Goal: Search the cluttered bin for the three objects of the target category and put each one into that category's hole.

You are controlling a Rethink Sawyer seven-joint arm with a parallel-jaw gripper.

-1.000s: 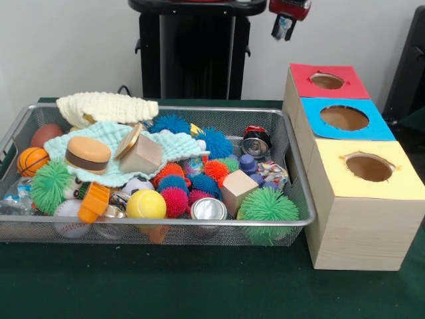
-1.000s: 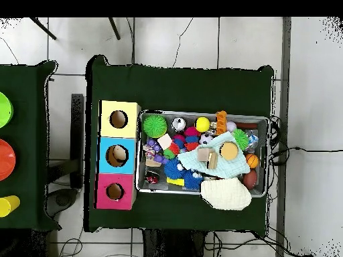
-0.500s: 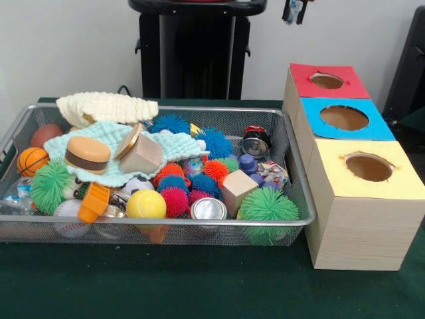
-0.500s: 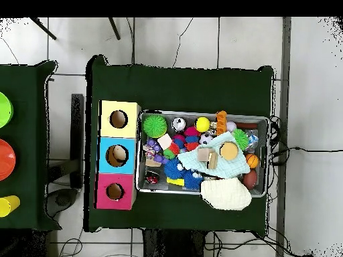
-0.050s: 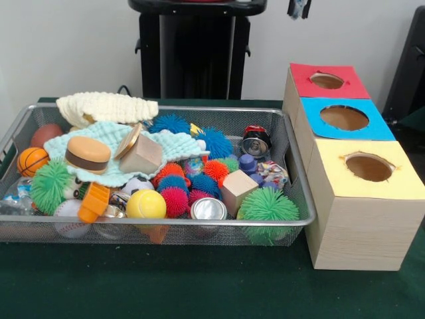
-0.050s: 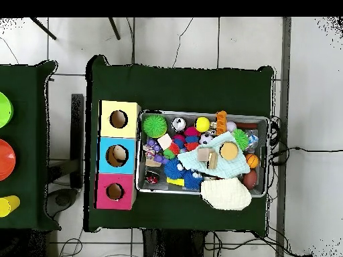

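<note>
Gripper: only the dark tips of the gripper (image 5: 298, 8) are showing at the top edge of the front view, high above the red box; I cannot tell whether it is released or clenched.
Bin: a wire mesh bin (image 5: 302, 193) is sitting on a green table (image 5: 199, 286), crammed with toys and cans.
Boxes: 3 wooden boxes are standing in a row just right of the bin, each with 1 round hole on top; the yellow box (image 5: 365, 193) is nearest, the blue box (image 5: 345, 118) is in the middle, the red box (image 5: 327, 81) is farthest.
Left side of bin: a toy burger (image 5: 87, 154) is lying on a pale green cloth (image 5: 174, 145), with a cream cloth (image 5: 106, 106) draping over the far rim and an orange basketball (image 5: 30, 160) at the left wall.
Near side of bin: a yellow ball (image 5: 146, 205), a silver can (image 5: 208, 209) and a green spiky ball (image 5: 267, 205) are resting along the near wall.
Middle of bin: a wooden block (image 5: 238, 189) is sitting among red and blue spiky balls, with a crushed can (image 5: 255, 141) toward the far right corner.
Overhead: the bin (image 6: 264, 120) is lying right of the 3 boxes there.
</note>
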